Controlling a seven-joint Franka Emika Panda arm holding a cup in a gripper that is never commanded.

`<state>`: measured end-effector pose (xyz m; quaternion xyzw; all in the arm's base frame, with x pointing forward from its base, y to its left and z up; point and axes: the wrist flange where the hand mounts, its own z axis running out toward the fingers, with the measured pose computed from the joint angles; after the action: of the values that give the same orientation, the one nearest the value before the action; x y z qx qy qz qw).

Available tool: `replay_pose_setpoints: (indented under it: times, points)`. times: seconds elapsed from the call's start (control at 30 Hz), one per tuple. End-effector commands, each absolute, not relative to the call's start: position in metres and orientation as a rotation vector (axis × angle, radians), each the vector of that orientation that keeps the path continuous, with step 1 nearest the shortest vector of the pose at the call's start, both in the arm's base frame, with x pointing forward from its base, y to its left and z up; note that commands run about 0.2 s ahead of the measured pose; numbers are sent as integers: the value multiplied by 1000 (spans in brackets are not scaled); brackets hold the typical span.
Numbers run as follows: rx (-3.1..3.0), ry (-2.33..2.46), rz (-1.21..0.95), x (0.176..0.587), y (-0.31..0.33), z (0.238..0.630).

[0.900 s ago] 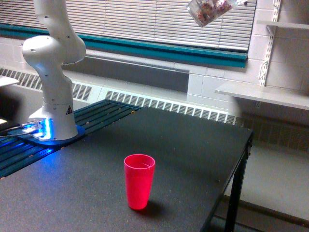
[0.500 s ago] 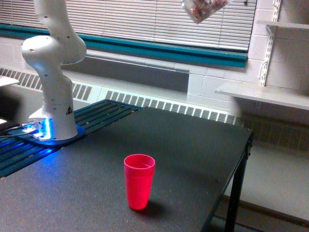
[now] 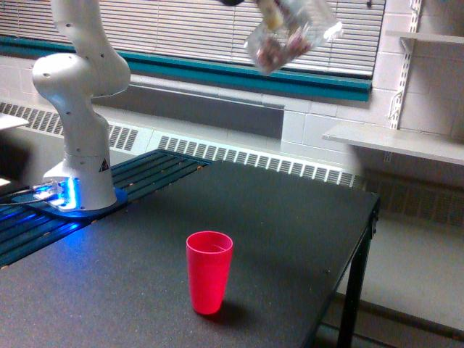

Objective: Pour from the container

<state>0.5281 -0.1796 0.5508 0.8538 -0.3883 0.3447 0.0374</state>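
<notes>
I can barely see the hand itself: it is cut off by the top edge of the exterior view, with only a tan fingertip showing at the container and a dark scrap at about 11 o'clock from it, so I cannot tell how its fingers are set. The container hangs high in the air near the top of the view, tilted, blurred, well above the table (image 3: 290, 239) and clear of everything on it. It is a clear see-through plastic cup; through its walls I make out small pinkish and whitish pieces gathered toward its lower end, though I cannot tell which end is the mouth.

The red cup (image 3: 209, 271) stands upright on the table, at roughly 7 o'clock from the container and far below it. It is opaque, smooth, tapered toward the base, with a round open rim; I cannot see whether anything lies inside.

The table is flat, matte and dark, faintly speckled, with a black leg (image 3: 351, 304) at its corner on the exterior view's right. The arm's white glossy base (image 3: 80, 138) sits at the table's 10 o'clock side, lit blue at its foot, its upper links running out of view. Behind are slatted window blinds (image 3: 181, 29), a teal sill strip (image 3: 217, 71), a grilled radiator (image 3: 246, 156) and white wall shelves (image 3: 395, 138) at 3 o'clock.
</notes>
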Motion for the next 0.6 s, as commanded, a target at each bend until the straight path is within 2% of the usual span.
replay_pose_setpoints:
  times: [0.03, 0.6]
  points:
    - [2612, -1235, 1012, 511, -185, 527]
    - [2643, -1214, 915, 466, -175, 453]
